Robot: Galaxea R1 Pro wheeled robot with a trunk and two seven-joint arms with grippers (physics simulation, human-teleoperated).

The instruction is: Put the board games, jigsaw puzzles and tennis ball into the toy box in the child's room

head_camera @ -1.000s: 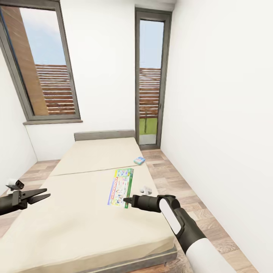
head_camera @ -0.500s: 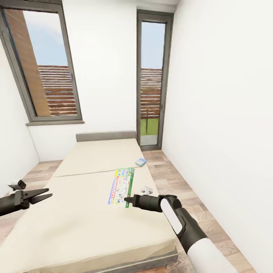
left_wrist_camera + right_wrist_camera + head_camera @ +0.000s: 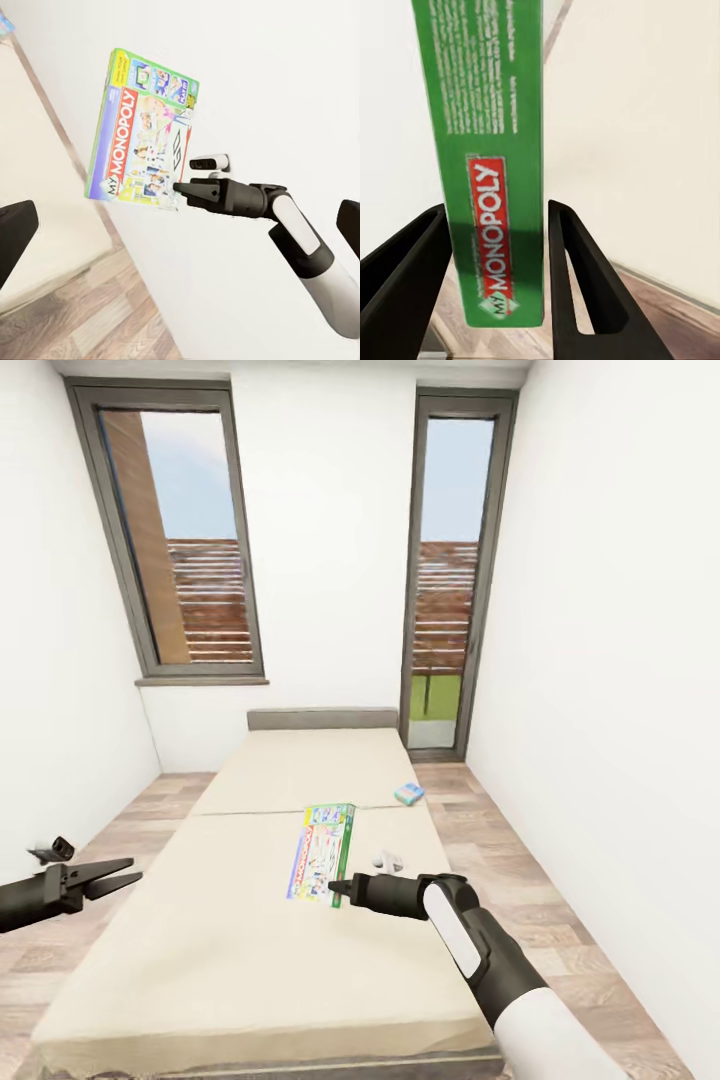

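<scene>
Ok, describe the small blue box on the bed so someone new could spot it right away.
Start at the big cream bed under the windows. Follow its right-hand edge toward the narrow glass door; the small blue box lies there. It is far smaller and bluer than the green-edged Monopoly box at the right tool.

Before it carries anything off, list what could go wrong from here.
1. The right gripper pinches the Monopoly box only by its narrow green end, with the rest sticking out unsupported. It could pivot or slip.
2. The small blue box lies at the edge of the bed. A nudge might drop it.
</scene>
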